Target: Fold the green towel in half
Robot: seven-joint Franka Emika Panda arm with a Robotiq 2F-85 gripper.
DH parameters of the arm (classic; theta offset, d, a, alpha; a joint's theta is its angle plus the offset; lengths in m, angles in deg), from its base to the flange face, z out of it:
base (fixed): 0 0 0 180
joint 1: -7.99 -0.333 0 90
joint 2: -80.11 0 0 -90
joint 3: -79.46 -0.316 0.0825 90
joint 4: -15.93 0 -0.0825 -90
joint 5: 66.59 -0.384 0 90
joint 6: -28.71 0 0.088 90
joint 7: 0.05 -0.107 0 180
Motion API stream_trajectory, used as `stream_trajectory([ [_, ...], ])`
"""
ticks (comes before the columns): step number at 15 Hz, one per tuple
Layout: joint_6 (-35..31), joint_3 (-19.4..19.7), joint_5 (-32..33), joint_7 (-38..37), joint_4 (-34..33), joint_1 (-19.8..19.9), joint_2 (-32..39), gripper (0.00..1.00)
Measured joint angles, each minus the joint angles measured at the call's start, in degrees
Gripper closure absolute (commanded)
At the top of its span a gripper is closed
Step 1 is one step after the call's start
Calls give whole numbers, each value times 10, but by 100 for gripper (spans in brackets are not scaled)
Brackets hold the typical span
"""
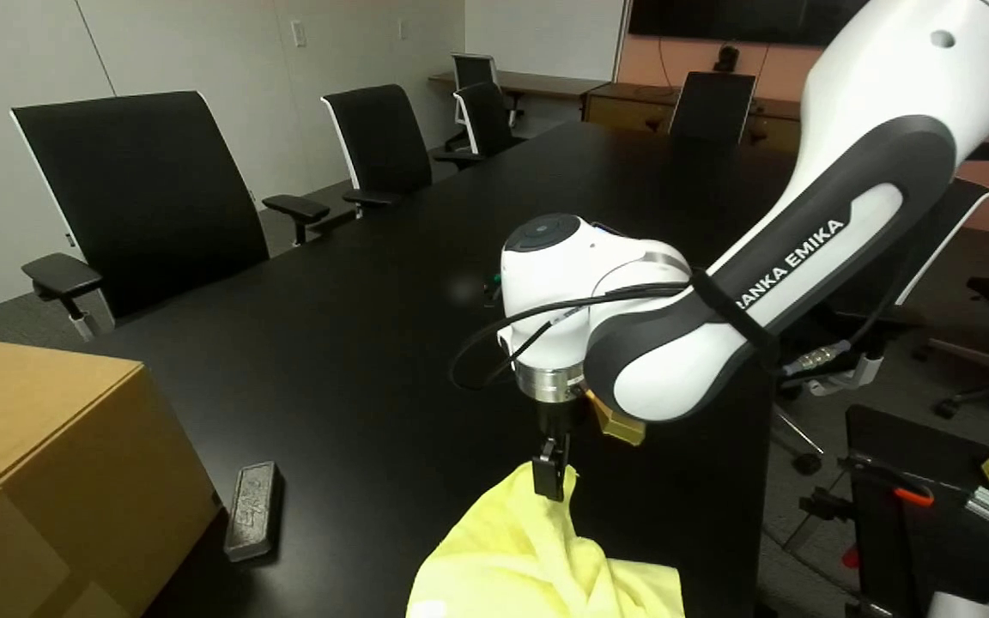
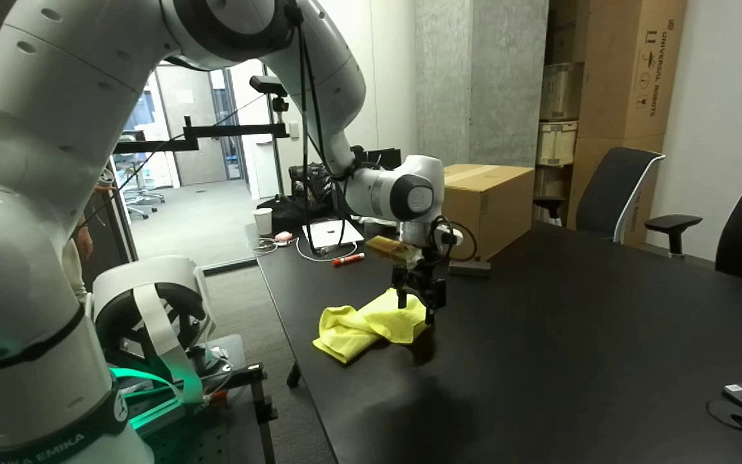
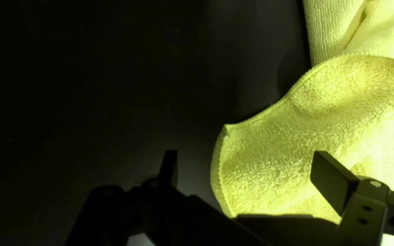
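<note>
Nearest the wrist camera, black two-finger Robotiq gripper point(image 3: 246, 157) with jaws released and spread wide. Flat, hard-edged fingers point(image 3: 333, 181): one over smooth black tabletop point(image 3: 97, 85), its twin over pale yellow-green terry towel point(image 3: 268, 171). Between them, beyond the tips, a pointed corner of cloth with fuzzy looped pile and a narrow, gently curving hem; higher up, a finer ribbed stretch with a deep crease. Contact between finger and fabric: impossible to tell.

In both exterior views, towel rumpled on the tabletop below and beside the gripper, in soft, loosely overlapping layers. Above, glossy white, rounded segments of the Franka Emika Panda arm point(image 1: 791, 257), trimmed in matte black.

Elsewhere on the tabletop, in both exterior views, tan cardboard box point(image 1: 100, 506) with flat sides and a taped seam; just beside it, dark grey whiteboard eraser point(image 1: 252, 512), a slim oblong block with lettering on top. Behind the towel, in an exterior view, glossy red marker point(image 2: 348, 259), thin silver laptop point(image 2: 332, 233) and tapered white cup point(image 2: 263, 221). Along the tabletop's side, office chairs point(image 1: 138, 197) with upright black backs, pale edging and black armrests.
</note>
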Motion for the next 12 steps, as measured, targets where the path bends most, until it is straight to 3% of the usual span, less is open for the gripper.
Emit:
stream_trajectory([
  [12,-4,23,10,-1,-2,-3,19,0],
])
